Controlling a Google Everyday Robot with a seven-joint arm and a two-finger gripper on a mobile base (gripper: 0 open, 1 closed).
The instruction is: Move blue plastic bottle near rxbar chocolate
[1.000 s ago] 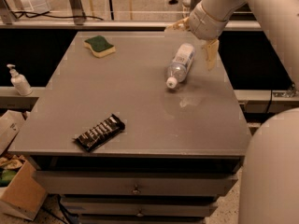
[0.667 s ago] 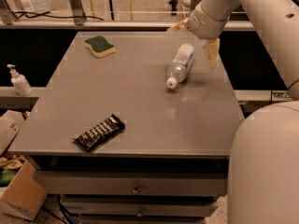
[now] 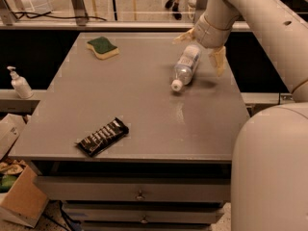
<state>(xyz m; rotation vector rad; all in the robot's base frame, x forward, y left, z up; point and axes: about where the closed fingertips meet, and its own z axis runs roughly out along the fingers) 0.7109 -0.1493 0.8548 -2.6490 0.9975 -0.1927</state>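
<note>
The blue plastic bottle (image 3: 186, 67) lies on its side on the grey table (image 3: 144, 95), right of centre, with its white cap pointing toward the front. My gripper (image 3: 201, 53) is open at the bottle's base end. One finger (image 3: 184, 36) is to the bottle's left and the other finger (image 3: 219, 60) to its right. The rxbar chocolate (image 3: 102, 136) lies flat near the table's front left edge, far from the bottle.
A green-and-yellow sponge (image 3: 102, 47) sits at the table's back left. A white pump dispenser bottle (image 3: 19, 83) stands on a ledge left of the table. A cardboard box (image 3: 21, 201) is on the floor at lower left. My own body (image 3: 272, 172) fills the lower right.
The gripper has sunk slightly around the bottle's base end. The bottle and the bar have not moved.
</note>
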